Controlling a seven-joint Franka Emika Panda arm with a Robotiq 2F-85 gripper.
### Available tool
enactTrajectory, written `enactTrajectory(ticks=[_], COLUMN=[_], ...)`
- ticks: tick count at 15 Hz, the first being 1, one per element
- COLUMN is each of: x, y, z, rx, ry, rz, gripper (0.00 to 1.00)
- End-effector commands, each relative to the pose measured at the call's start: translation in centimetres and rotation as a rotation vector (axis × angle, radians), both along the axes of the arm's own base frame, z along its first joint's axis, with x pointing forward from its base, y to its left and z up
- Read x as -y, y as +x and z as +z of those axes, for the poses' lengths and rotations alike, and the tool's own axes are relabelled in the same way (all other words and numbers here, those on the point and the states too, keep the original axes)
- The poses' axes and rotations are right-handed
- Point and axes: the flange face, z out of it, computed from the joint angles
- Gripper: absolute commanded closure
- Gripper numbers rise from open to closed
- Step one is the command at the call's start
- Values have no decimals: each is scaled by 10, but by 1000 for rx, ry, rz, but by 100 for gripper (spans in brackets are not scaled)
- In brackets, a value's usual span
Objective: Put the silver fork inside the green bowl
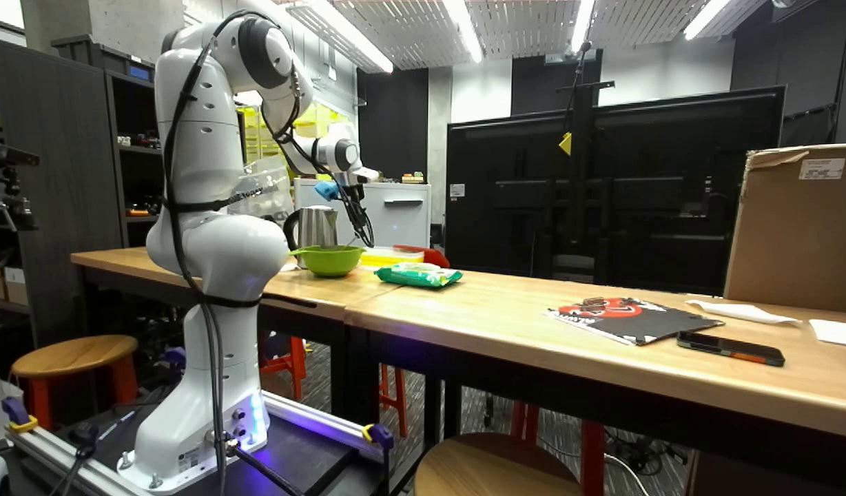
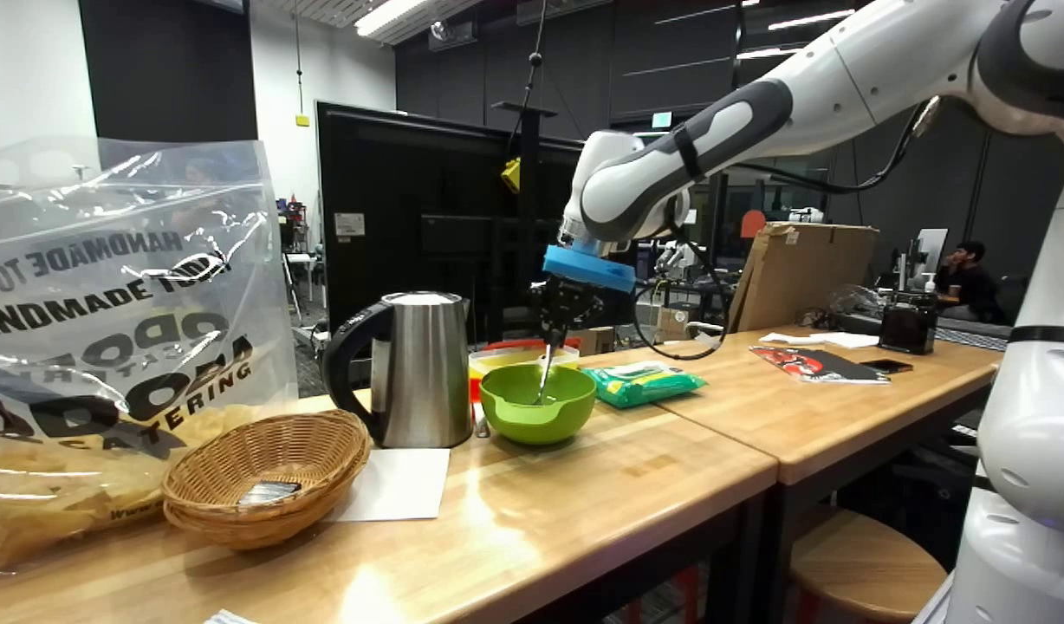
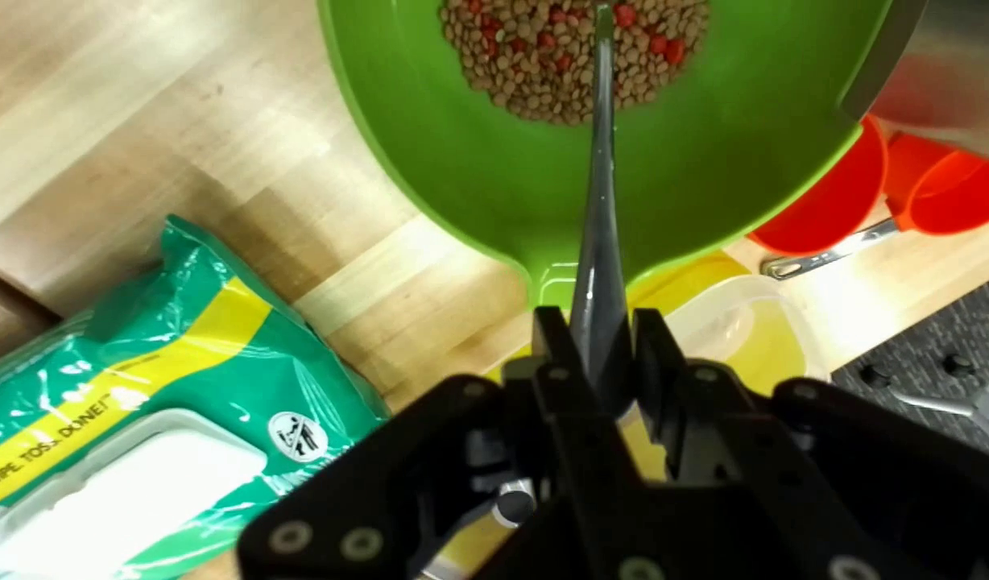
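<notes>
Gripper [image 3: 599,342]: closed in on the handle of the fork [image 3: 599,201], with a finger to either side; higher than the rim of the bowl [image 2: 539,429].
Fork: silver, aslant, reaching down into the bowl, over or among the grains [image 3: 535,89], with contact unclear and the head not distinguishable.
Bowl: lime green, upright on the bench [image 2: 671,468], dipped along one stretch of the rim.
Grains: brown, mixed with red bits [image 3: 675,51], gathered at the bottom of the bowl.
Tub [image 1: 390,259]: yellow, near the bowl; partly hidden behind the gripper in the wrist view.
Wipes [image 3: 221,387]: in a green pack with yellow stripe and white lid, lying near the bowl.
Cups [image 3: 821,197]: two, red, just beside the bowl in the wrist view, with a metal handle showing.
Kettle [image 2: 424,373]: steel, black-handled, upright, just beside the bowl.
Paper [image 2: 406,485]: white, flat, partly hidden by the basket [image 2: 255,524].
Basket: wicker, shallow, in front of the bag [image 2: 185,299] in an exterior view.
Bag: clear, printed HANDMADE TODAY, with pale contents.
Folder [image 1: 671,325]: dark with red, flat, well apart from the bowl.
Phone [image 1: 733,350]: flat, just beside the folder.
Carton [image 1: 802,241]: brown, upright, beyond the folder in an exterior view.
</notes>
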Motion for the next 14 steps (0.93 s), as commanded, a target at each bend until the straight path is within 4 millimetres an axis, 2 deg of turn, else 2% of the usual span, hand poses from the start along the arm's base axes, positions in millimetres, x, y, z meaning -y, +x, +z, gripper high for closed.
enactTrajectory(ticks=[1,14], x=[18,54], y=[0,14], z=[5,8], rx=[-46,-131], ry=[26,137], rz=[-18,-57], gripper=[95,95])
